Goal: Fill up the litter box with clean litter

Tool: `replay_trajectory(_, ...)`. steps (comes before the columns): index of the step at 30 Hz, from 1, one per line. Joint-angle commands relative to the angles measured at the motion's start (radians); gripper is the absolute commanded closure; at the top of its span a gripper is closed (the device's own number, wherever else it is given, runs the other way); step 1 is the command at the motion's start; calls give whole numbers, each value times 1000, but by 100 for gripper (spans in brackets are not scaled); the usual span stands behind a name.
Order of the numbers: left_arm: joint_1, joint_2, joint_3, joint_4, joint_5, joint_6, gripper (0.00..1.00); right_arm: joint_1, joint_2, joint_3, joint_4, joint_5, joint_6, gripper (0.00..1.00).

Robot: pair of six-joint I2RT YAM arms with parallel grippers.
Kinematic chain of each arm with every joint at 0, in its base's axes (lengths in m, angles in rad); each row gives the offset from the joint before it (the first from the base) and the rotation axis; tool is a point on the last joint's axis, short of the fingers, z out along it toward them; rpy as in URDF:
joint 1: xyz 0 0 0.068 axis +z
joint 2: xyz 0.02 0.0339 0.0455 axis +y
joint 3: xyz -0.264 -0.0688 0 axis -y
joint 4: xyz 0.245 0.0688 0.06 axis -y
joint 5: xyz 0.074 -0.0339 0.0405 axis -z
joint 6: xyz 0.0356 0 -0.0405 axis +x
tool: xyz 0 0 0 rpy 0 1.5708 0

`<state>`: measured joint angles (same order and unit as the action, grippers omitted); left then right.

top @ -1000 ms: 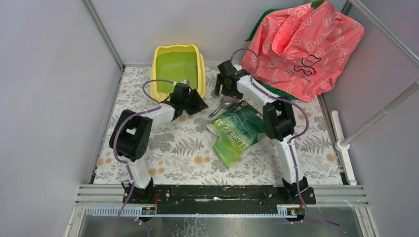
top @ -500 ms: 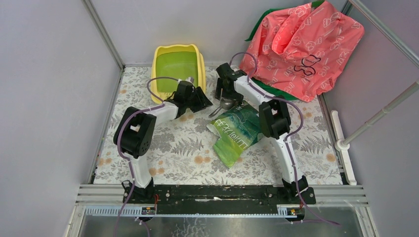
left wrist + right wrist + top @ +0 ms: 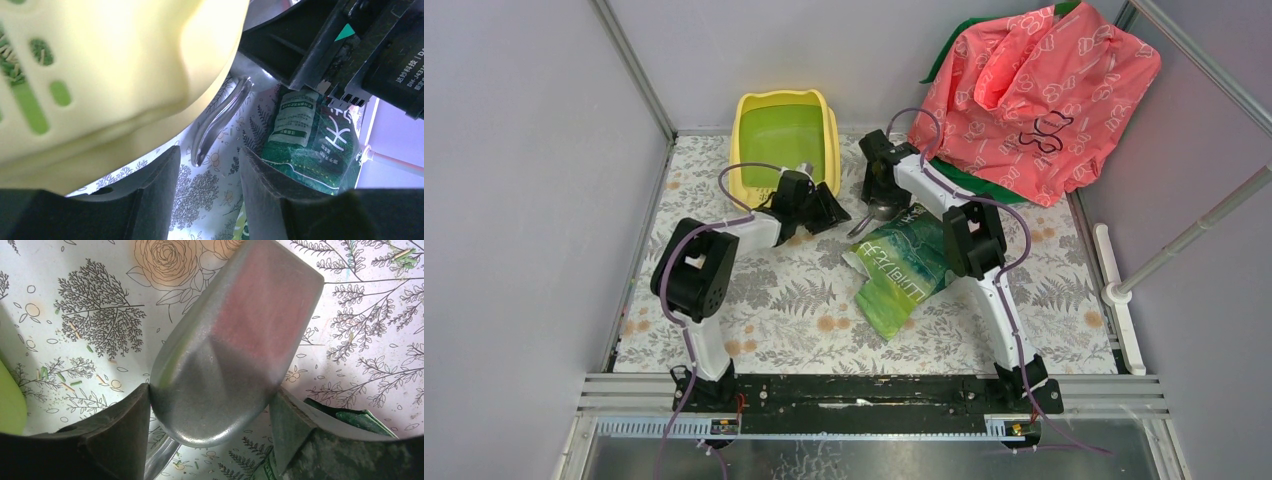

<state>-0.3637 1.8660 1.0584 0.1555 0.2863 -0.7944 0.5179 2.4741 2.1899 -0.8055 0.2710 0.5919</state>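
A table (image 3: 754,310) covered in a fern-and-flower print carries a yellow litter box (image 3: 784,97) at its far edge and a pink bag (image 3: 1034,90) in the far right corner. A metal scoop (image 3: 235,340) lies near the middle, just beside a green bag (image 3: 904,265), with a few loose pellets (image 3: 75,329) scattered nearby.

scoop (image 3: 235,340) and bag (image 3: 904,268) block the strip beside litter box (image 3: 784,96).
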Motion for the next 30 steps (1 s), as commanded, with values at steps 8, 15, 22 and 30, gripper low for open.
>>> replay_trajectory(8,39,-101,-84,87,34,-5,46,-2,7,-72,23,-23,-21,71)
replay_trajectory(15,60,-123,-113,97,41,-3,46,-1,-77,-170,157,-107,-54,87)
replay_trajectory(22,72,-129,-125,115,55,-10,46,-1,-214,-287,303,-162,-36,88)
replay_trajectory(30,89,-159,-136,121,71,-12,46,-1,-275,-348,408,-235,16,91)
